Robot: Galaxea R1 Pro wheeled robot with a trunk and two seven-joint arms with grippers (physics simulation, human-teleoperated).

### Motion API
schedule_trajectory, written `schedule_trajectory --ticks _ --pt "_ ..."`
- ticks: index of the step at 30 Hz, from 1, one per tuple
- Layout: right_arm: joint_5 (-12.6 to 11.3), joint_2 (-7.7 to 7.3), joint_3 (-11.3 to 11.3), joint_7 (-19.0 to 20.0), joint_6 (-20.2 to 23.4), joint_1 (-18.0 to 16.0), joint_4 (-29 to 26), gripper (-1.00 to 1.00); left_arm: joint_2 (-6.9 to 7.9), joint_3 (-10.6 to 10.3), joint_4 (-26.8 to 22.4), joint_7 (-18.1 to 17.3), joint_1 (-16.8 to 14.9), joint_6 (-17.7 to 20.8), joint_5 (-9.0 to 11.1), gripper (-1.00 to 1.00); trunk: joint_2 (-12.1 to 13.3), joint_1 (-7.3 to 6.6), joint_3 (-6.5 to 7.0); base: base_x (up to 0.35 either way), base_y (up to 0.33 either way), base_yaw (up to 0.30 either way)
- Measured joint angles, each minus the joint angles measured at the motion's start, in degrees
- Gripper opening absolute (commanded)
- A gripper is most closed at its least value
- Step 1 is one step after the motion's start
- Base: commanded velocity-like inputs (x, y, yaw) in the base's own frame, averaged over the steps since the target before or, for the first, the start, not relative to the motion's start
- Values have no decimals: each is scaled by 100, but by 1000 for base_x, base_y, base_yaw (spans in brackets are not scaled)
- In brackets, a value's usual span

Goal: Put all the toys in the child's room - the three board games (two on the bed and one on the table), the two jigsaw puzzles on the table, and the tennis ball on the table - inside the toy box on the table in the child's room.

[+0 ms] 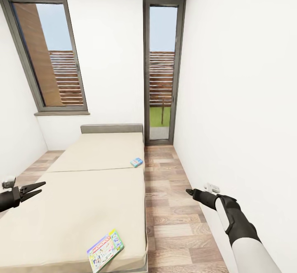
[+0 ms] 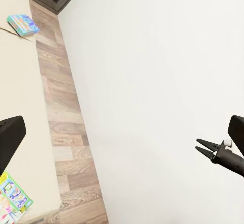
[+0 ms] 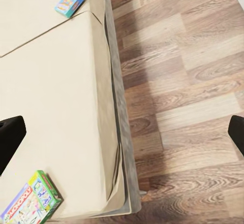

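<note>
between both grippers, ahead: bed [image 1: 82, 190]. left gripper [image 1: 40, 186] spread, empty; right gripper [image 1: 188, 191] state cannot tell. yellow-green board game [image 1: 105, 250] below and between grippers, near bed corner; blue board game [image 1: 136, 162] farther ahead at bed edge.

Bright, even daylight comes from the window [image 1: 49, 54] and glass door [image 1: 161, 71] far ahead of both claws. Shadows are faint: a soft band on the floor [image 3: 173, 76] beside the bed [image 1: 82, 190]. Renders are sharp, without glare; the head view's verticals splay toward its edges.
</note>
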Motion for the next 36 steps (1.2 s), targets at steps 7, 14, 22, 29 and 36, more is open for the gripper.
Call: schedule_trajectory --ticks 7,14,22,29,36 --pt "-93 -5 -18 25 27 1 14 100 2 0 -1 -7 -4 0 -4 100 0 0 15 0 184 -129" --pt "-478 -18 -13 32 71 1 16 100 4 0 -1 -10 -5 5 -5 100 0 0 46 -6 275 -216" --pt "-566 -17 -6 73 87 0 24 100 5 9 0 -35 -4 4 0 100 0 0 65 -29 140 -118" --pt "-578 -16 -1 430 123 0 25 100 5 30 0 -33 -3 38 1 100 0 0 68 -4 17 -19" --pt "-572 -11 -2 657 266 0 25 100 5 29 0 -35 -11 74 2 100 0 0 68 -1 2 -3"
